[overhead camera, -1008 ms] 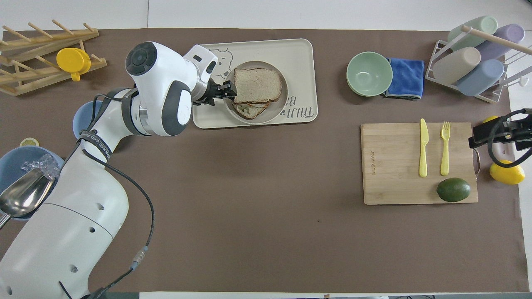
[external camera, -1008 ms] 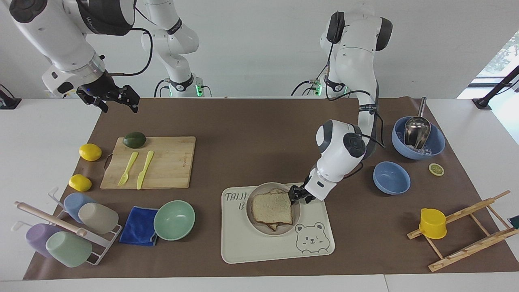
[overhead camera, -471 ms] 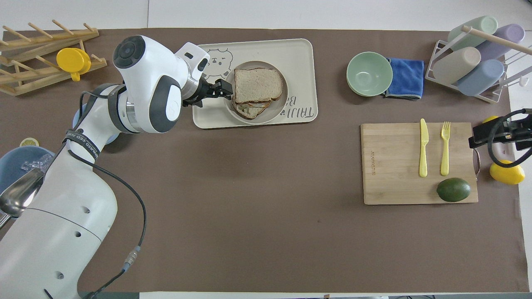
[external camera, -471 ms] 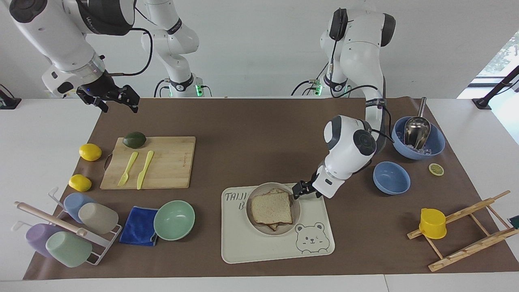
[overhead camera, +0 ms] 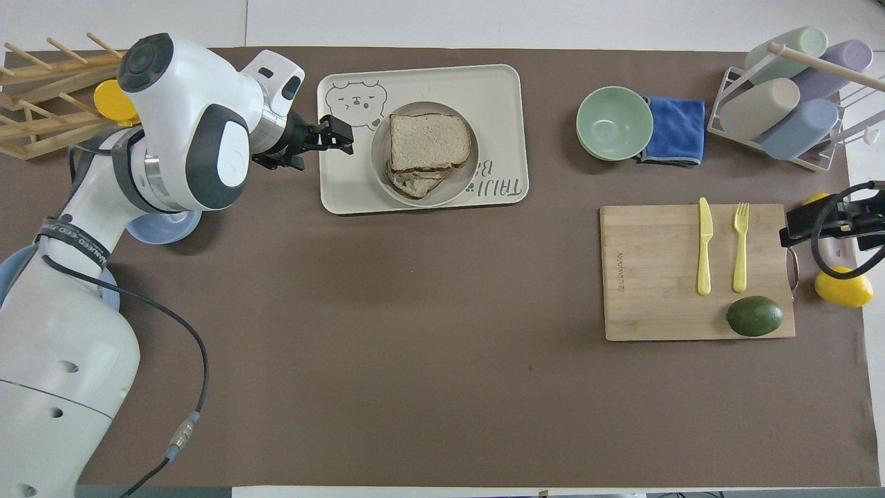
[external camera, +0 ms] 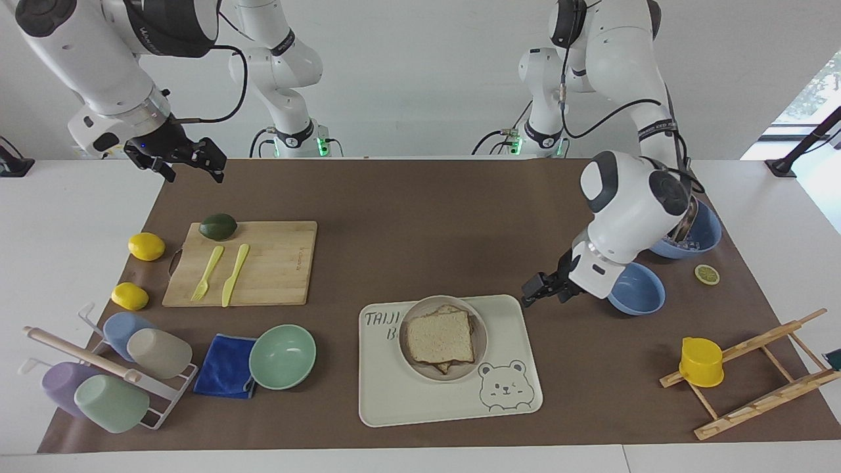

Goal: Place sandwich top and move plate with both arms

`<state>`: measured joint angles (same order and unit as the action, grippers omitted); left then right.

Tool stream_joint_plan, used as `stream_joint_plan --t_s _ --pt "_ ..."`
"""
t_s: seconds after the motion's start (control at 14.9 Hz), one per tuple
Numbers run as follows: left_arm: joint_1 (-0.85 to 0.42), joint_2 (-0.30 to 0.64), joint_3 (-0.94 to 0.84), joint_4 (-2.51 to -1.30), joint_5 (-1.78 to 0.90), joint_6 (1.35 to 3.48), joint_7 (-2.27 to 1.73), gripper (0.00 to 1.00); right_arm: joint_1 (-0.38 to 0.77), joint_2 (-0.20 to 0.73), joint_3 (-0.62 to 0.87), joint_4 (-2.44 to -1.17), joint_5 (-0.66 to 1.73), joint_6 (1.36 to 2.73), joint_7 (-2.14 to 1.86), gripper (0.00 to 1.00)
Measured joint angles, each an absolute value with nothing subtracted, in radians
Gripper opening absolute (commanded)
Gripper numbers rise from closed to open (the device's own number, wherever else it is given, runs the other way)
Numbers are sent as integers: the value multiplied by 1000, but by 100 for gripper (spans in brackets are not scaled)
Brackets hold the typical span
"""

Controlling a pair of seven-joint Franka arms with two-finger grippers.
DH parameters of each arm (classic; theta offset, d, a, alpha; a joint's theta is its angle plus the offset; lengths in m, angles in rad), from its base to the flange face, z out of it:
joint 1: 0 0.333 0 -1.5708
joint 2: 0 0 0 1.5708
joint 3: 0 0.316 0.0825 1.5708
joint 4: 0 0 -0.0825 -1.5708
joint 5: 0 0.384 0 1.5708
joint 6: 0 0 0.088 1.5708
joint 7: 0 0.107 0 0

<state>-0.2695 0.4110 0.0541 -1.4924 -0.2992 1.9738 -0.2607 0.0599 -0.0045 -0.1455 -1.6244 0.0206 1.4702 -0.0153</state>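
Observation:
The sandwich top [external camera: 439, 336] [overhead camera: 429, 140], a pale speckled bread slice with a brown crust, lies on a lower slice on the round beige plate [external camera: 478, 355] [overhead camera: 464, 181]. The plate rests on the cream bear tray [external camera: 394, 401] [overhead camera: 498, 86]. My left gripper [external camera: 535, 290] [overhead camera: 338, 132] is open and holds nothing. It hangs over the tray's edge at the left arm's end, apart from the plate. My right gripper [external camera: 192, 171] [overhead camera: 795, 232] waits open in the air over the table edge beside the cutting board.
A mint bowl [external camera: 282, 356] and blue cloth [external camera: 225, 374] lie beside the tray. A cup rack [external camera: 105, 374], cutting board [external camera: 263, 263] with knife, fork and avocado, and two lemons fill the right arm's end. Blue bowls [external camera: 637, 289] and a wooden rack [external camera: 755, 374] stand at the left arm's end.
My left gripper opened off the bread slice's edge, then drew back from the plate toward the left arm's end and rose. The slice stayed on the plate. The right arm held still.

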Motion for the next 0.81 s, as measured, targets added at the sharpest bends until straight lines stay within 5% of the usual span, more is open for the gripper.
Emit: stream_joint_plan --t_s 0.81 --pt "-260 94 209 -1498 -84 1603 -254 100 60 -4 -146 -1624 21 1470 -15 100"
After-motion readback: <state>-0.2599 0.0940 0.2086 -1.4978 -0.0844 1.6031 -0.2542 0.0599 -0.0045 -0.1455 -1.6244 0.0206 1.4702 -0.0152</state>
